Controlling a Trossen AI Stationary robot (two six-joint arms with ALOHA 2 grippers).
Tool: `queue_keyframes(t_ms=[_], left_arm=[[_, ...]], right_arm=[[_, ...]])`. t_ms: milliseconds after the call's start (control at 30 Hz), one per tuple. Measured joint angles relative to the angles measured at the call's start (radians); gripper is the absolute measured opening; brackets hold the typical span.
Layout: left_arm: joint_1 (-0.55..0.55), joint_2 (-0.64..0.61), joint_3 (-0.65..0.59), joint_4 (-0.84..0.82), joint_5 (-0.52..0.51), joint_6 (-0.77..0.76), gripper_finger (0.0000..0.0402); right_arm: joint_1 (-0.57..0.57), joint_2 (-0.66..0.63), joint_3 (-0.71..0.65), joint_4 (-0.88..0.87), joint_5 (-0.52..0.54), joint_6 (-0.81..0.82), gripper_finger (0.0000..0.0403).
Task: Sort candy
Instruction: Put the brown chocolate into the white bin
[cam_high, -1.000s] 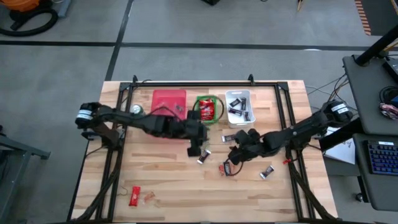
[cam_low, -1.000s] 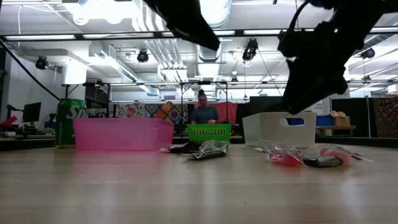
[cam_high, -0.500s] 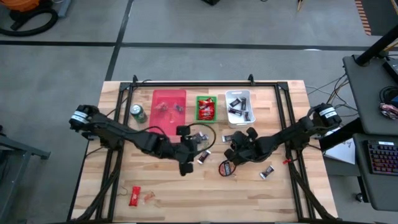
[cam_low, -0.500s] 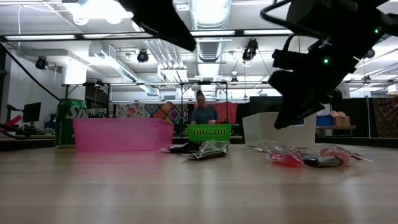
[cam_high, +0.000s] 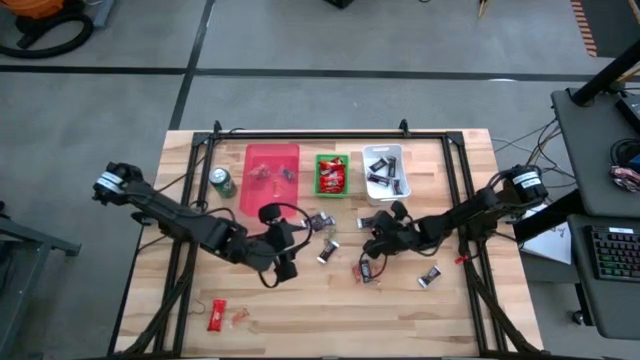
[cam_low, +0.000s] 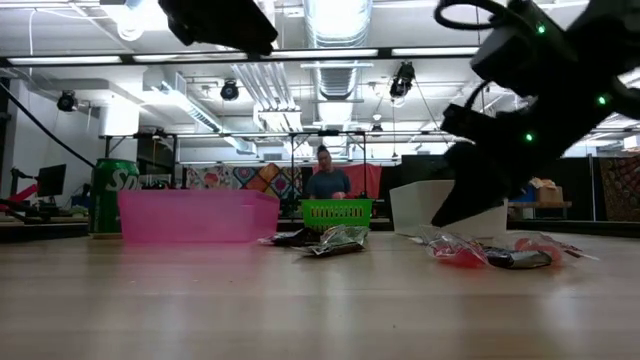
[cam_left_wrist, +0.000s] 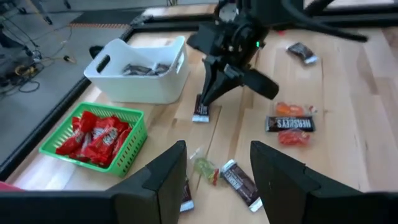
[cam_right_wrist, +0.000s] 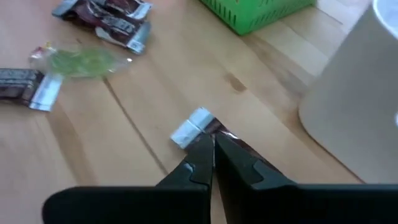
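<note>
Wooden table (cam_low: 200, 300): pink bin (cam_low: 197, 216) with green can (cam_low: 112, 195) behind it, green basket (cam_low: 336, 212), white bin (cam_low: 445, 207). Wrapped candy (cam_low: 498, 252) lies before the white bin; more (cam_low: 330, 240) before the basket. Dark arms overhead; a person (cam_low: 326, 180) stands beyond.

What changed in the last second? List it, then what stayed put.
The left tool pulled back from the bins toward the near table edge, open and empty. The right tool dropped to the table and shut on a dark candy lying beside the white bin. Unchanged: the pink bin, green basket, can and the other loose candies.
</note>
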Motion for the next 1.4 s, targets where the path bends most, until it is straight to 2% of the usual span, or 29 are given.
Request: queue_keyframes(t_ms=[200, 333, 467, 567, 667, 800, 900, 1067, 1267, 1400], left_arm=[[-0.013, 0.005, 0.003, 0.012, -0.037, 0.0, 0.0162], [-0.012, 0.027, 0.003, 0.016, -0.041, 0.0, 0.0162], [-0.009, 0.055, 0.004, 0.026, -0.045, 0.0, 0.0162], [-0.008, 0.09, 0.004, 0.058, -0.045, 0.001, 0.0162], [-0.008, 0.138, 0.004, 0.102, -0.045, 0.02, 0.0162], [-0.007, 0.215, 0.004, 0.184, -0.044, 0.081, 0.0156], [-0.001, 0.287, 0.005, 0.309, -0.043, 0.144, 0.0142], [0.041, 0.404, 0.005, 0.5, 0.016, 0.208, 0.0091], [0.107, 0.508, 0.005, 0.646, 0.037, 0.208, 0.0012], [0.13, 0.57, 0.005, 0.73, 0.046, 0.208, 0.0009]], right_arm=[[-0.02, 0.0, -0.126, 0.199, -0.021, -0.046, 0.0009], [-0.019, -0.001, -0.162, 0.256, -0.037, -0.011, 0.0009], [-0.009, -0.002, -0.161, 0.276, -0.099, 0.075, 0.0009], [0.023, -0.001, -0.121, 0.27, -0.168, 0.137, 0.0009], [0.048, -0.001, -0.066, 0.256, -0.187, 0.191, 0.0009], [0.049, -0.008, 0.012, 0.134, -0.233, 0.203, 0.0009], [0.047, -0.022, 0.079, -0.024, -0.267, 0.22, 0.0009], [0.044, -0.052, 0.162, -0.285, -0.364, 0.244, 0.0009], [0.045, -0.137, 0.181, -0.421, -0.415, 0.24, 0.0009], [0.044, -0.208, 0.181, -0.518, -0.418, 0.244, 0.0009]])
